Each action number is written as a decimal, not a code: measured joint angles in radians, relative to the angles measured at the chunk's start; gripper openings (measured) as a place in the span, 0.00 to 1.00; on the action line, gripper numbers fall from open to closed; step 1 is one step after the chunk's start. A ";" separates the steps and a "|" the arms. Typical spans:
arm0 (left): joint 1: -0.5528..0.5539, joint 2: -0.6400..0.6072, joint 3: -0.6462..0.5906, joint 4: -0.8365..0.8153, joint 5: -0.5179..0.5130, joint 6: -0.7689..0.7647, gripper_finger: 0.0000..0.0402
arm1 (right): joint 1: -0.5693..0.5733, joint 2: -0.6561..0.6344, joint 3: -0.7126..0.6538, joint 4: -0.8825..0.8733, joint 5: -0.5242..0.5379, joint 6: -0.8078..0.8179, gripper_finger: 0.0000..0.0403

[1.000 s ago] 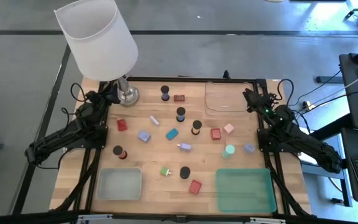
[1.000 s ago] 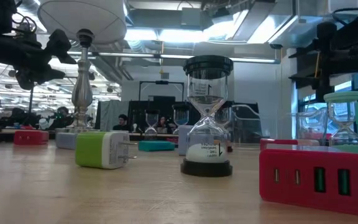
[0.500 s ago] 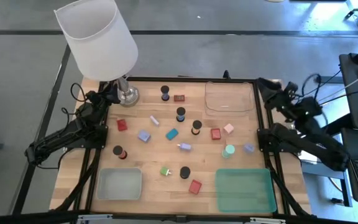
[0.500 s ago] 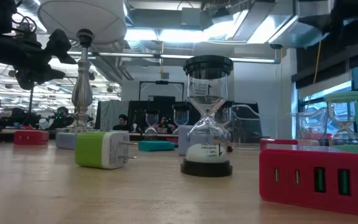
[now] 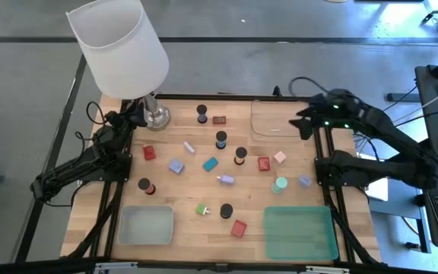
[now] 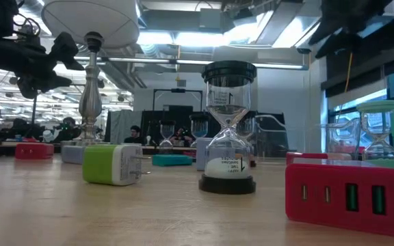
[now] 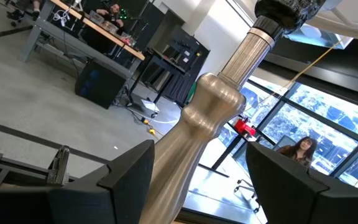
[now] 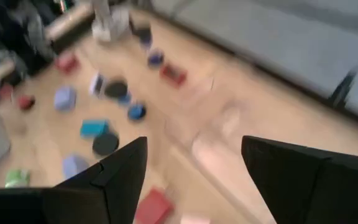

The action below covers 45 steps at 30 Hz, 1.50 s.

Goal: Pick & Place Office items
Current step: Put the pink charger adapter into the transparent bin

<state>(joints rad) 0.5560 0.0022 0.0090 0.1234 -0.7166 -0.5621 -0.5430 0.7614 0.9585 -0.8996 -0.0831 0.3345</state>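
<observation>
The office items lie scattered over the wooden table: small hourglasses [image 5: 220, 139] with dark ends, red [image 5: 264, 163], pink [image 5: 280, 157], lilac [image 5: 176, 166] and teal [image 5: 210, 164] blocks, and a green charger [image 5: 203, 209]. My right gripper [image 5: 304, 125] hangs open in the air over the right edge of the clear tray [image 5: 276, 120], tipped down toward the items, with nothing between its fingers [image 8: 126, 177]. My left gripper [image 5: 134, 113] rests open at the far left beside the lamp's base [image 5: 157, 116]. The lamp's stem [image 7: 207, 121] shows ahead between its fingers.
The big white-shaded lamp [image 5: 120, 46] stands at the far left corner. A grey tray [image 5: 146, 224] sits at the near left and a green tray [image 5: 300, 232] at the near right. In the low view an hourglass [image 6: 228, 130] and a red block [image 6: 344, 195] stand close.
My right gripper has risen from its low place at the table's far right edge. It has rolled and tipped down, and now looks over the clear tray at the items. Its fingers stay apart. Nothing on the table has moved.
</observation>
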 joint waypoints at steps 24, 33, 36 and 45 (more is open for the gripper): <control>0.000 0.000 0.000 0.000 0.000 0.000 0.62 | 0.329 0.363 0.004 -0.059 -0.135 -0.748 0.66; 0.000 0.000 0.000 0.000 0.000 0.000 0.62 | 0.399 0.550 0.004 -0.134 -0.062 -0.844 0.66; 0.000 0.000 0.000 0.000 0.000 0.000 0.62 | 0.423 0.600 0.004 -0.158 -0.029 -0.875 0.66; 0.000 0.000 0.000 0.000 0.000 0.000 0.62 | 0.454 0.716 0.004 -0.154 0.199 -0.894 0.66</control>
<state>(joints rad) 0.5560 0.0022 0.0090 0.1237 -0.7166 -0.5622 -0.0887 1.4774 0.9623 -1.0537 0.1162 -0.5590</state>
